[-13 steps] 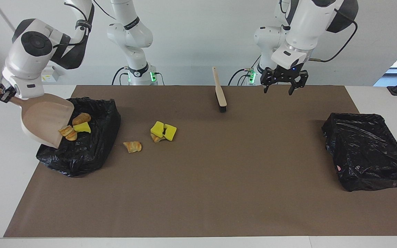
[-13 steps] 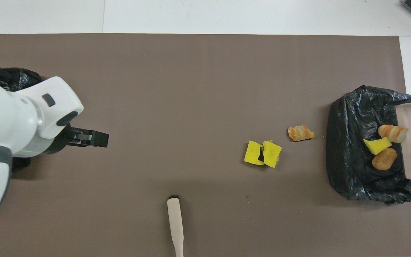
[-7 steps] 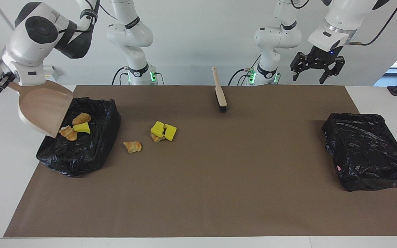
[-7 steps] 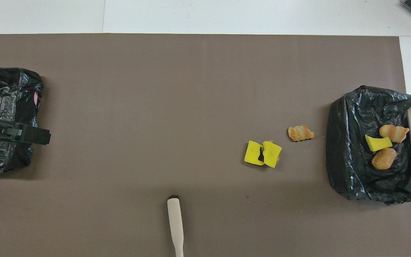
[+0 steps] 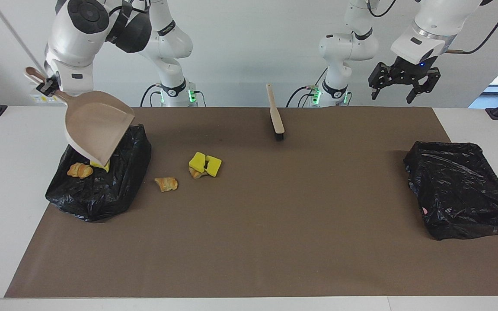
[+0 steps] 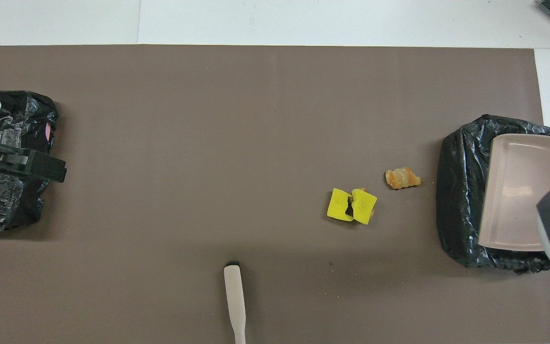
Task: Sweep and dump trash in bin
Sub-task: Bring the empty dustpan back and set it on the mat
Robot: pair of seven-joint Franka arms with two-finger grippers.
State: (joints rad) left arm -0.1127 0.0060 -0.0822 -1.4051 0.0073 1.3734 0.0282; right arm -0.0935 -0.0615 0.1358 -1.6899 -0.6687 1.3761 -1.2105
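Facing view, read across from the right arm's end of the table. The right gripper (image 5: pixel 46 87) is raised over the table's edge near a black bag-lined bin (image 5: pixel 115 190), its fingers clamped tight on the handle of a beige dustpan (image 5: pixel 97 125). The dustpan hangs in the air, tilted mouth-down, its open lip just above the bin. Some trash already lies in the bin: a golden-brown croissant-like lump (image 5: pixel 79 170) sits on the black liner, and a bright yellow sponge piece (image 5: pixel 100 165) peeks out from under the dustpan's lip. Both are below the dustpan and well clear of the fingers on the handle.

More trash lies on the brown mat (image 5: pixel 249 242) beside the bin, toward the table's middle. Closest to the bin is a second croissant-like lump (image 5: pixel 166 183). A little farther from the bin, two yellow sponge chunks (image 5: pixel 205 164) touch each other, with a small brown crumb tucked against them. No gripper is near these pieces.

A beige hand brush (image 5: pixel 275 112) lies on the mat farther still from the bin, near the robots' edge, bristles pointing away from the robots.

The left gripper (image 5: pixel 403 84) hangs high in the air at the left arm's end, waiting, with its jaws spread wide and nothing between them. It is well apart from all the trash. Below it a second black bag-lined bin (image 5: pixel 461 190) sits on the mat.

Overhead, the dustpan (image 6: pixel 518 191) covers most of the first bin (image 6: pixel 461 191).
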